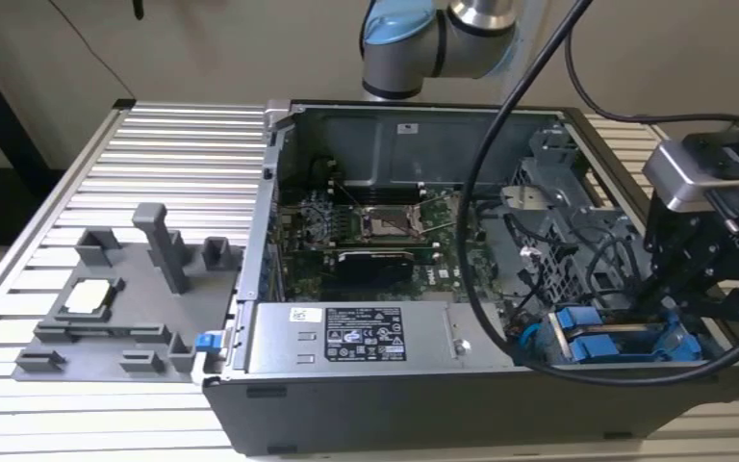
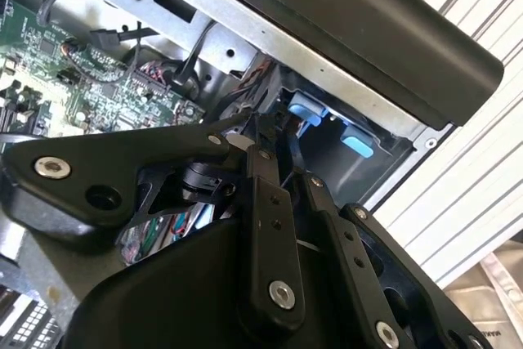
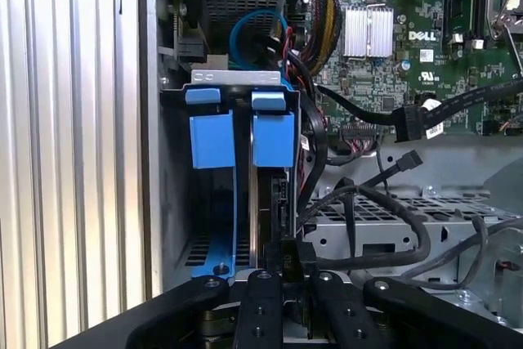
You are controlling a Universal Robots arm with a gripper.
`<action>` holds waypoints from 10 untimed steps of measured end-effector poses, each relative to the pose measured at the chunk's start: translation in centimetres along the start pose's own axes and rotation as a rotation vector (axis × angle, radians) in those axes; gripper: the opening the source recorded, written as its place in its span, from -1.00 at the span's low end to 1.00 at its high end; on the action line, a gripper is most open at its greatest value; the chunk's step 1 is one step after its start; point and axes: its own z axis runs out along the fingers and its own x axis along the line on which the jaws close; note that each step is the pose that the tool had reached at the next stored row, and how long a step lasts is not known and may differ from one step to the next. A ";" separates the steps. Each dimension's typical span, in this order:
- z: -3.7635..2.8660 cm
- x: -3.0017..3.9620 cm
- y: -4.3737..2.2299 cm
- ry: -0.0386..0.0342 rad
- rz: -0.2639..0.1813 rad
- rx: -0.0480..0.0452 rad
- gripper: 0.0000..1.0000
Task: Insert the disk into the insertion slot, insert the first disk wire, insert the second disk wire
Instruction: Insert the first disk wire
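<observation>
Disk in insertion slot, jaws gripping wire plug at its end

The disk seemingly sits in the insertion slot, beside the motherboard inside the case.

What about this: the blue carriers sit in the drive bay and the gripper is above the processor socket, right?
No: the gripper is at the drive bay, not above the processor socket, as the exterior view shows. The blue carriers do sit there.
</observation>
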 end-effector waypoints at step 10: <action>0.55 0.03 0.00 -0.0015 0.000 0.0000 -0.59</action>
